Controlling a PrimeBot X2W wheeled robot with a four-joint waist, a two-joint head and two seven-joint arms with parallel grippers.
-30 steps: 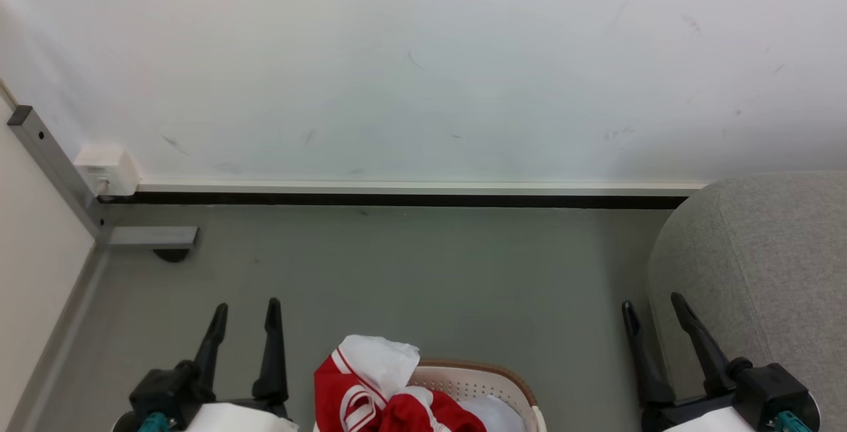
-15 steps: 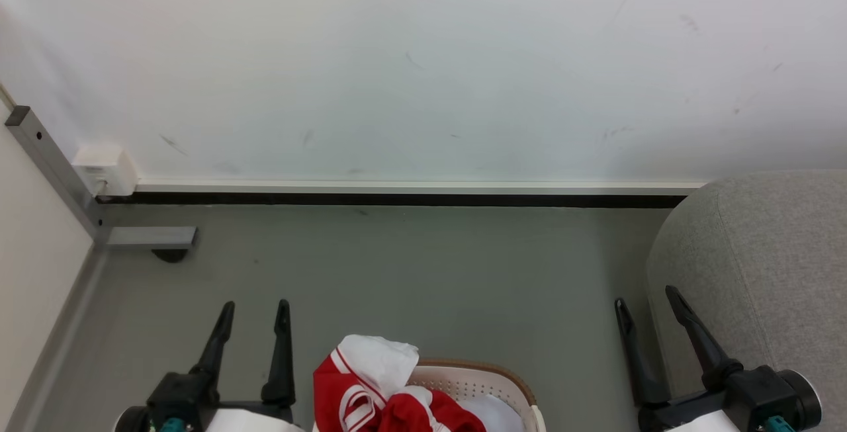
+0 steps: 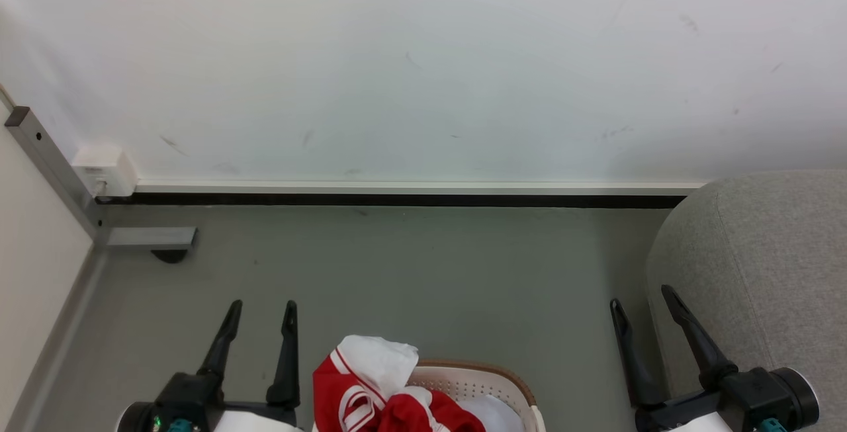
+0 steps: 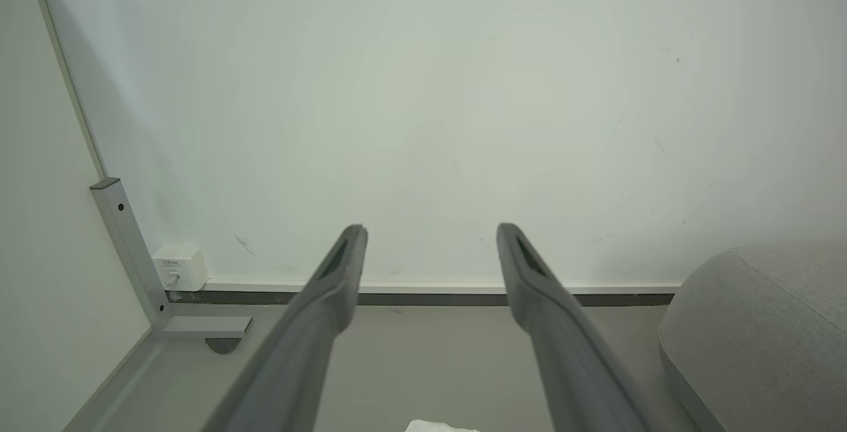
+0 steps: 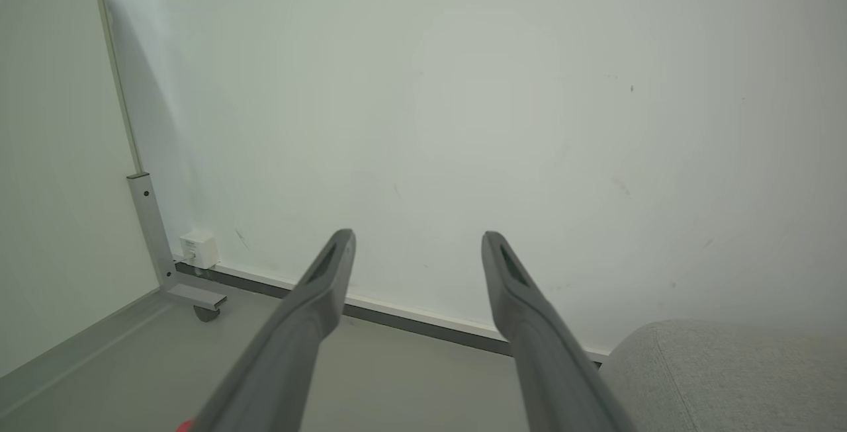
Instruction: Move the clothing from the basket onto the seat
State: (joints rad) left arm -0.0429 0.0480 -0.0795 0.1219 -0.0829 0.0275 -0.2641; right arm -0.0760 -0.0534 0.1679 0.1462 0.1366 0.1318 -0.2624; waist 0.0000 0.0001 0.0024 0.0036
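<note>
The left gripper and the right gripper both have their fingers spread wide and hold nothing. The red and white clothes sit in the basket between them, closer to the left gripper. The grey seat is just beside the right gripper, on its right.

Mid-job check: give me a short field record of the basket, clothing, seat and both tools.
basket: bottom centre of head view, on the grey floor
clothing: red and white, heaped in the basket, spilling over its left side
seat: right of the basket, no clothing on the part seen
left tool: open, empty, left of the basket
right tool: open, empty, by the seat's edge
</note>
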